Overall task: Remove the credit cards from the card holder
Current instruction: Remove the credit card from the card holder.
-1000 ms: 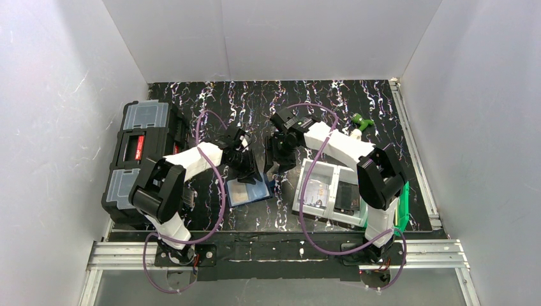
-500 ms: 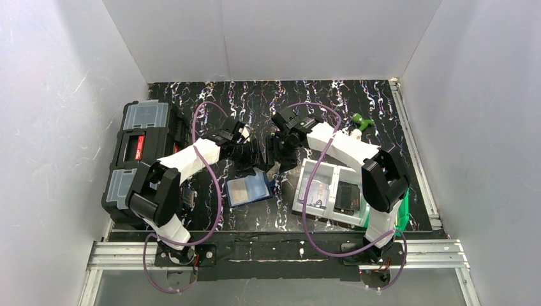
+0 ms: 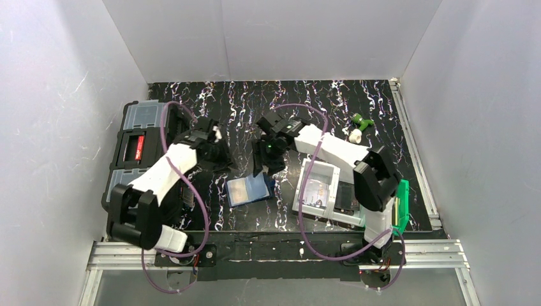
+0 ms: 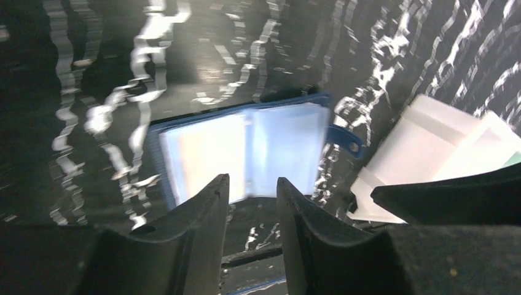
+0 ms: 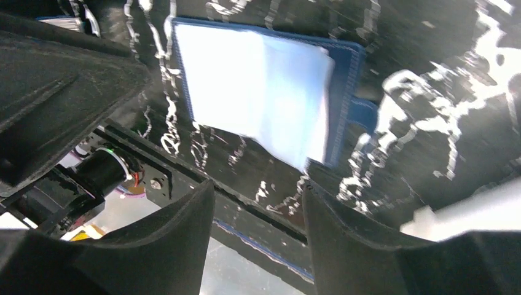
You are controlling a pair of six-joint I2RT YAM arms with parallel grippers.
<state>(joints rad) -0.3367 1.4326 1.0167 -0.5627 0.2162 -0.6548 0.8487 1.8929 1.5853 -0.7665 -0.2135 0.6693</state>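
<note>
Hovering near the open card holder (image 3: 249, 190): left gripper (image 4: 252, 184) narrowly apart, right gripper (image 5: 258, 190) wide, both empty. Next: pinch one of the sleeved credit cards (image 3: 237, 191).

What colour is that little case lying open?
The card holder is navy blue with pale blue sleeves inside; clearest in right wrist view.

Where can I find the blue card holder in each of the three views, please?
Top external: card holder lies open, just below and left of centre.
Left wrist: card holder in the middle.
Right wrist: card holder in the upper middle.
Shared landmark: white tray on its snap-tab side, at the right edge in both wrist views.
</note>
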